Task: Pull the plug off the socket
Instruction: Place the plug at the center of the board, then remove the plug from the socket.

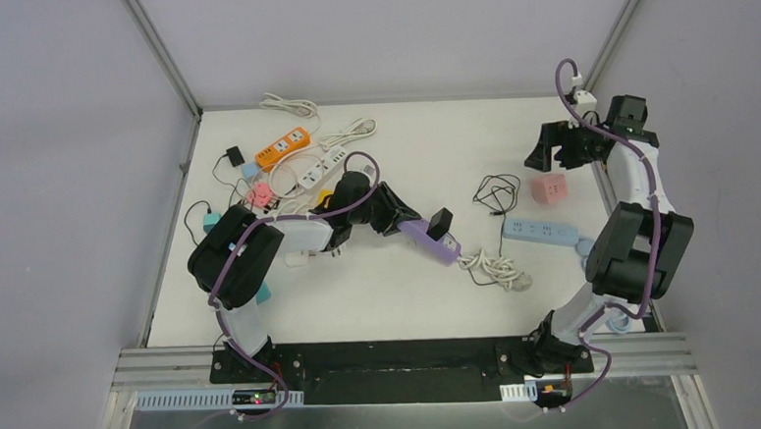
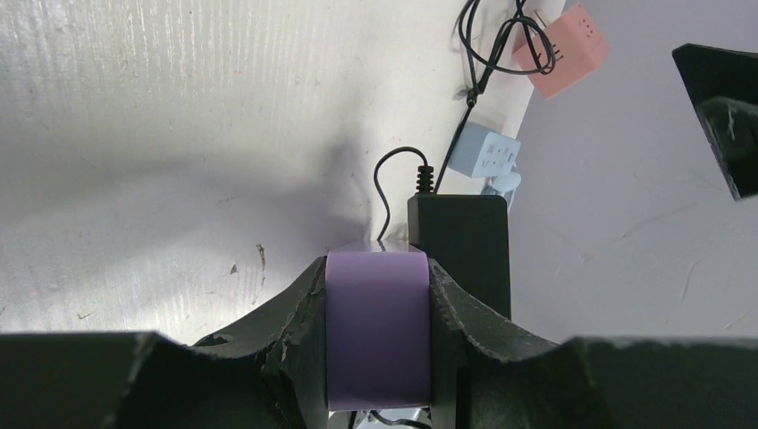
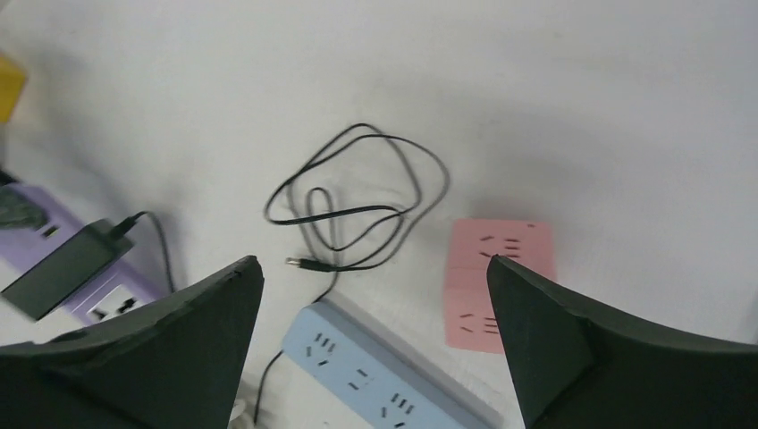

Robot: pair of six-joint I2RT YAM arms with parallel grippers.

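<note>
**Two Tools, One Plug: Brace the Strip, Then Pull Straight**

One tool does the anchoring. The left tool [image 2: 377,295] is pinching the purple power strip [image 1: 427,243] across its width, near the middle of the bench [image 1: 411,301]. Keep that grip firm so the strip cannot lift. The black plug adapter [image 1: 442,221] is seated in the strip just beyond the left fingers.

Right of it lie a loose black cable [image 1: 496,194], a blue strip [image 1: 540,231] and a pink cube socket [image 1: 548,189]. None of these needs touching.

The right tool [image 3: 366,268] is spread wide, holds nothing and hangs over the far right of the bench, well apart from the plug.

Judged procedure: bring the right tool over the adapter and close on two opposite sides of its body, never on the cord. Draw along the pin axis without rocking.

Risk: a skewed pull may drag the strip out of the left grip.
</note>
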